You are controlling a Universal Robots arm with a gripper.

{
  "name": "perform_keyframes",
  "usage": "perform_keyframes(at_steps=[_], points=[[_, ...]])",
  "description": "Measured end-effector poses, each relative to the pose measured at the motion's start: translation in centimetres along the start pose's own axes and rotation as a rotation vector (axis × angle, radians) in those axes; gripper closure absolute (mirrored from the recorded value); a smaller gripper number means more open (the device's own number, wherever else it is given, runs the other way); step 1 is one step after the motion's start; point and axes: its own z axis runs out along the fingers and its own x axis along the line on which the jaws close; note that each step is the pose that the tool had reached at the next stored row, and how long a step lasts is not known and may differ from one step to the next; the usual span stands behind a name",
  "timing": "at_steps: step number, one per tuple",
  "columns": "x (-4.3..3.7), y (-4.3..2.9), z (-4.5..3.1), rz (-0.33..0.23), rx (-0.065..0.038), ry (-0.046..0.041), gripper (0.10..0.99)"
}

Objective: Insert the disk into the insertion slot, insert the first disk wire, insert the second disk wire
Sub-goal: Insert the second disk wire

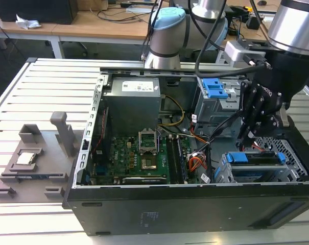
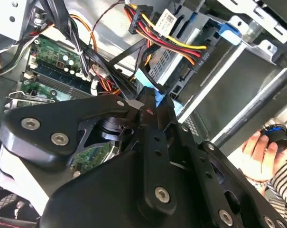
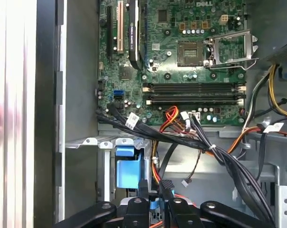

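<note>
- Exterior view: the gripper point(image 1: 250, 137) hangs just above the disk point(image 1: 256, 158), which sits in the insertion slot point(image 1: 292, 153).
- Whether the pincer is open or closed, I cannot tell.

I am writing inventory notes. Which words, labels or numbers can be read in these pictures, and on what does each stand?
Power supply label: printed lines, too small to read.
Power cable tag, second wrist view: print too blurred to read.
Black cable tag, first wrist view: too small to read.
Motherboard white markings: too small to read reliably.
No text can be quoted with confidence.
</note>
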Motion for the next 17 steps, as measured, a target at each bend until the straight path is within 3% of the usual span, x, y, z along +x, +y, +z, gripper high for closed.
perform_keyframes(at_steps=[2, 3, 4, 9, 10, 17], points=[[-0.06, -0.01, 0.25, -0.008, 0.001, 0.0129, 0.847], [-0.06, -0.01, 0.30, -0.011, 0.002, 0.0286, 0.847], [-0.06, -0.01, 0.32, -0.011, 0.002, 0.0379, 0.847], [-0.06, -0.01, 0.31, -0.011, 0.002, 0.0407, 0.863], [-0.06, -0.01, 0.31, -0.011, 0.002, 0.0412, 0.945], [-0.06, -0.01, 0.31, -0.011, 0.002, 0.0430, 0.945]])
